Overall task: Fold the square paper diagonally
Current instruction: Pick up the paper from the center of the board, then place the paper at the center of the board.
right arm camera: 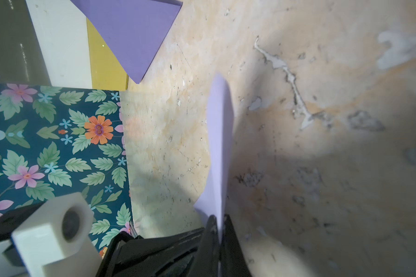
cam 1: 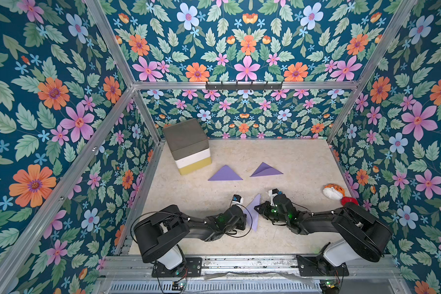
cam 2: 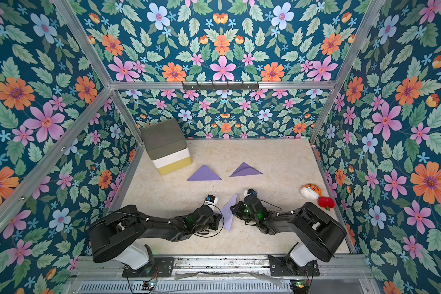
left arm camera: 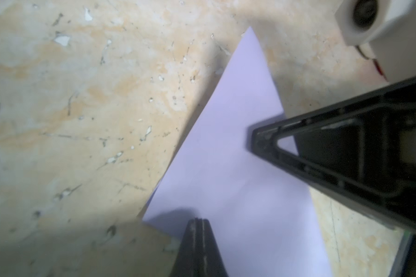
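right gripper (right arm camera: 217,221) jaws pinched tight on purple paper (cam 1: 252,213) edge | left gripper (left arm camera: 198,223) jaws closed, tips at paper's corner, grip unclear | paper lower centre in both top views, between the grippers | reckon feather-light, floppy, creases easily: take by corners

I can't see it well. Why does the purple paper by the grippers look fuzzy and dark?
Left wrist view: the right gripper is dark, and a shadow beside the left gripper darkens the purple paper. Right wrist view: the paper's edges are soft.

Stereo pair overhead, wrist cameras close — facing table (left arm camera: 82,96)
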